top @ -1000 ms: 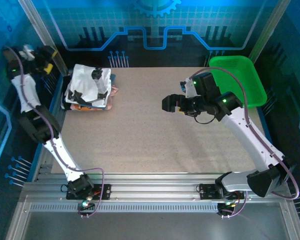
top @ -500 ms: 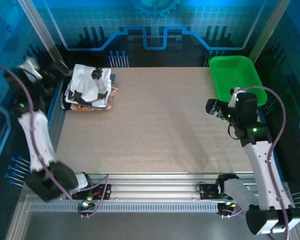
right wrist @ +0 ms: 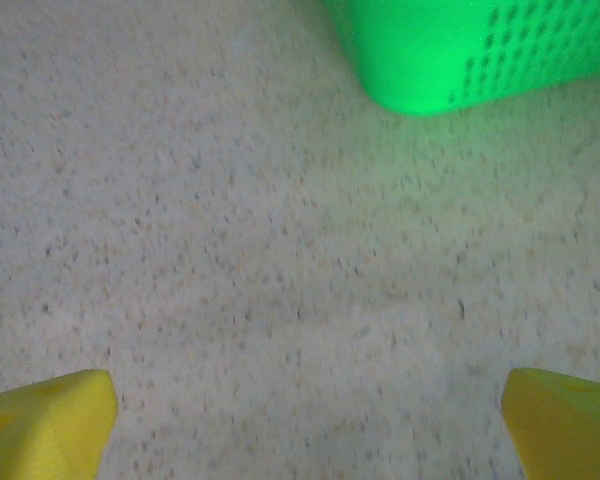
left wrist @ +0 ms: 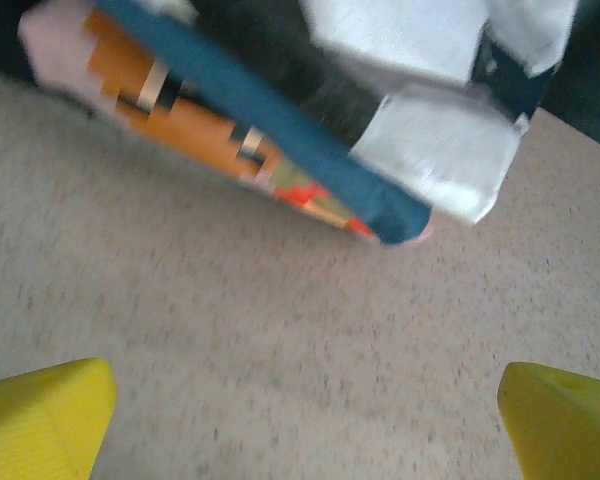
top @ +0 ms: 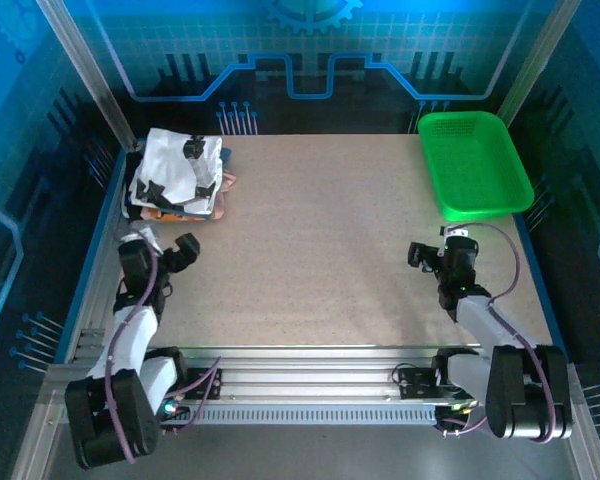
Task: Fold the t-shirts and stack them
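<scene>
Still moving above the table, both arms are clear of the stack of t-shirts [top: 177,185].
From above, the stack lies at the far left corner of the table [top: 320,250], with the white t-shirt [top: 170,160] on top; its black marks are shapes, too small to read as writing. The left gripper [top: 165,245] sits near the stack and the right gripper [top: 435,247] near the green basket [top: 475,165], both spread wide and empty. A second ago the left one was raised beyond the stack and the right one hung over mid-table; the stack and the green basket have not moved. The blurred left wrist view shows yellow fingertips [left wrist: 40,415] parted over bare table, facing a slate-blue shirt [left wrist: 270,115] lying over an orange shirt [left wrist: 175,125]. The right wrist view shows parted fingertips with a corner of the green basket ahead.
</scene>
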Available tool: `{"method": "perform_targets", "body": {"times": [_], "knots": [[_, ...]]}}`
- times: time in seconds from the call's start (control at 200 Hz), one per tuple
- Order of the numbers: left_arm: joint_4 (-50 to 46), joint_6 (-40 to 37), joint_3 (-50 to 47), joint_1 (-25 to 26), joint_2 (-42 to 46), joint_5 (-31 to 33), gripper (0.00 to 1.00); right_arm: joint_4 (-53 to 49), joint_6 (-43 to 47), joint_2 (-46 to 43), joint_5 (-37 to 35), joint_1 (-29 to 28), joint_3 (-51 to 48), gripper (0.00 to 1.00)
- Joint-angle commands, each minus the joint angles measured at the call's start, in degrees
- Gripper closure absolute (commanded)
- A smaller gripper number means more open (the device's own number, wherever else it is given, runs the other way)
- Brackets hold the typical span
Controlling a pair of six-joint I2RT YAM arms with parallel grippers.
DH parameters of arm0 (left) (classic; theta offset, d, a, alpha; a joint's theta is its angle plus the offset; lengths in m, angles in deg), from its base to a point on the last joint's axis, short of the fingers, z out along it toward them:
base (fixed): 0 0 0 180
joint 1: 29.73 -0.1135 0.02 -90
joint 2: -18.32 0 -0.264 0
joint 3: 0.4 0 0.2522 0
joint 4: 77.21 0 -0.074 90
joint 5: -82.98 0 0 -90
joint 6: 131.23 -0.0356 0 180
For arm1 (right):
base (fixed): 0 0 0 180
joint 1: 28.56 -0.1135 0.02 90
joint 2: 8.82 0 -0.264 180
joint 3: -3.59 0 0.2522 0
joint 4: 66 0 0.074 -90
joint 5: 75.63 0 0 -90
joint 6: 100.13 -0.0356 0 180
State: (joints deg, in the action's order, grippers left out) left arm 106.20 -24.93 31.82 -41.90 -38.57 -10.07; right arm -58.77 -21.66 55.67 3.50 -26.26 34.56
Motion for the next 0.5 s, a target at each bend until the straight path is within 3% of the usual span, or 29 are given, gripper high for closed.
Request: {"method": "perform_targets", "body": {"times": [0.0,0.055,0.225,0.28,0.305,0.32,0.37,0.43,0.495], "knots": [[23.48,-4.8,-2.65,3.2,-7.5,8.09,0.01,19.95,2.77,4.98,2.56,0.52,-0.94,0.0],[29.24,-5.64,-3.38,5.05,-12.05,9.11,0.01,23.48,4.19,9.32,5.42,0.12,0.38,0.0],[38.28,-12.99,-1.84,10.66,-24.6,10.61,0.01,30.57,9.63,21.95,3.68,-5.02,3.79,0.0],[44.36,-13.84,-1.94,11.55,-30.94,10.85,0.01,22.91,8.87,20.85,3.64,-4.82,6.23,0.0],[47.96,-14.67,-1.52,11.86,-33.75,11.67,0.01,25.47,9.04,21.43,3.92,-4.79,5.86,0.0],[47.6,-14.76,-0.85,11.89,-33.81,11.72,0.01,26.65,9.22,21.83,3.69,-4.85,5.52,0.0],[33.24,-13.02,2.48,11.81,-29.92,12.1,0.01,23.73,8.97,21.17,3.56,-4.9,6.37,0.0],[39.61,-13.72,1.44,11.83,-32.26,12.17,0.01,24.06,9.08,21.25,3.42,-5.02,6.19,0.0],[37.4,-13.35,1.83,11.81,-31.49,12.42,0.01,24.21,9.33,21.33,2.64,-5.41,6.27,0.0]]}}
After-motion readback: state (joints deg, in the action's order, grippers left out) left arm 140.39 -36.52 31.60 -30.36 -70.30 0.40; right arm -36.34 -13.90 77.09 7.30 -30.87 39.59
